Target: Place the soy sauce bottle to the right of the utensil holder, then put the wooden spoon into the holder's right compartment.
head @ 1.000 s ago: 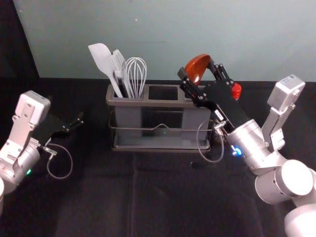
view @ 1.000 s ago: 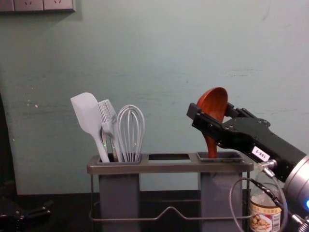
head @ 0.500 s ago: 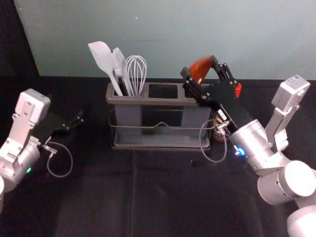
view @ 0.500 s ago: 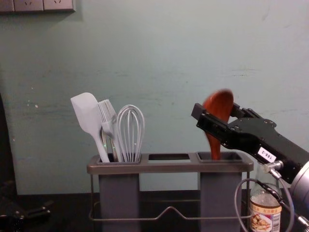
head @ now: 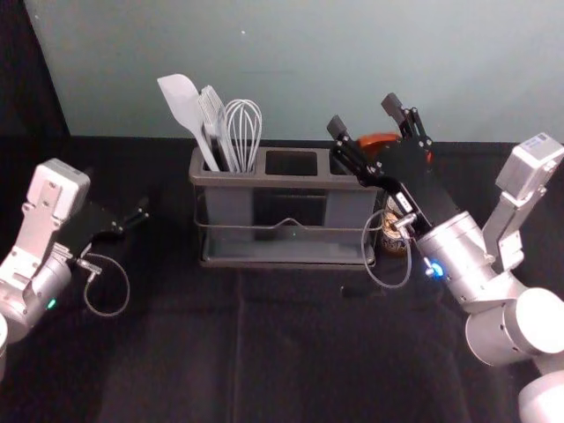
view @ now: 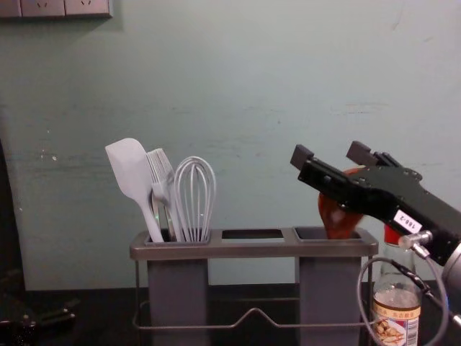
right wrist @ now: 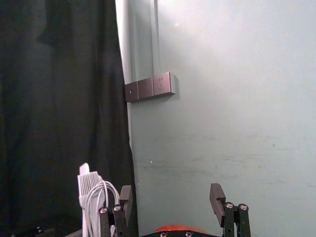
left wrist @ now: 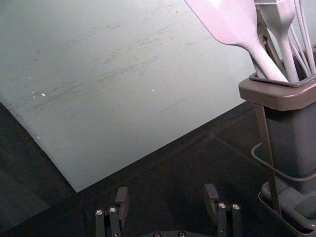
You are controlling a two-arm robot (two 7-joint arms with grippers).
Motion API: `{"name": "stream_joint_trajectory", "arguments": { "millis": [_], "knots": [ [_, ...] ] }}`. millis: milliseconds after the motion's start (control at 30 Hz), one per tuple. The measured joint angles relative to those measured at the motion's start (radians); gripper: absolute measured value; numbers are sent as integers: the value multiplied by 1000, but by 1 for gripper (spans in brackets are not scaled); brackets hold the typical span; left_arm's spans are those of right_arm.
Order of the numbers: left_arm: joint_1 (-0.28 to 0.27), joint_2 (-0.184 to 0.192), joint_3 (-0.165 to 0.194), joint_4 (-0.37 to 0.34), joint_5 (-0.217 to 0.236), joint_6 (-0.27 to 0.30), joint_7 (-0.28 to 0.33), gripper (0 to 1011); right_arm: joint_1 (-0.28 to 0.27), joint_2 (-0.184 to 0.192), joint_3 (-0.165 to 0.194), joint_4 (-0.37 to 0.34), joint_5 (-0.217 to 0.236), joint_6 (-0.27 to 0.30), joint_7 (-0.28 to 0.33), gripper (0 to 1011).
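Right gripper (head: 365, 115), upper right of head view: fingers spread, tips free. Right arm (head: 536, 322) slants up-left from lower right edge. Wooden spoon (view: 336, 220), right of centre in chest view: bowl up at holder's (view: 252, 249) right compartment, partly behind gripper. Soy sauce bottle (view: 396, 306), lower right: upright, beside holder. Left gripper (head: 139, 214), left side of head view: parked, fingers apart.

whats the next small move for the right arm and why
Probably ease the right gripper gently up and clear. Its fingertips stand wide apart, and the wooden spoon is in the holder's right compartment, with the soy sauce bottle beside it, so a careful retreat should avoid bumping either.
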Motion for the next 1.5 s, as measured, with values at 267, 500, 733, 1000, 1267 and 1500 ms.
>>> {"name": "stream_joint_trajectory", "arguments": {
  "millis": [267,500,733,1000,1267,1500],
  "knots": [
    [0,0,0,0,0,0,0,1005,-42,18,18,-83,-3,4,-18,1004],
    [0,0,0,0,0,0,0,1005,-108,41,43,-185,-7,30,-46,1004],
    [0,0,0,0,0,0,0,1005,-206,77,76,-308,-86,58,-112,1004],
    [0,0,0,0,0,0,0,1005,-344,117,117,-448,-252,198,-221,1004],
    [0,0,0,0,0,0,0,1005,-428,134,140,-505,-327,409,-263,1004],
    [0,0,0,0,0,0,0,1005,-441,130,146,-484,-351,442,-266,1004]
  ]
}}
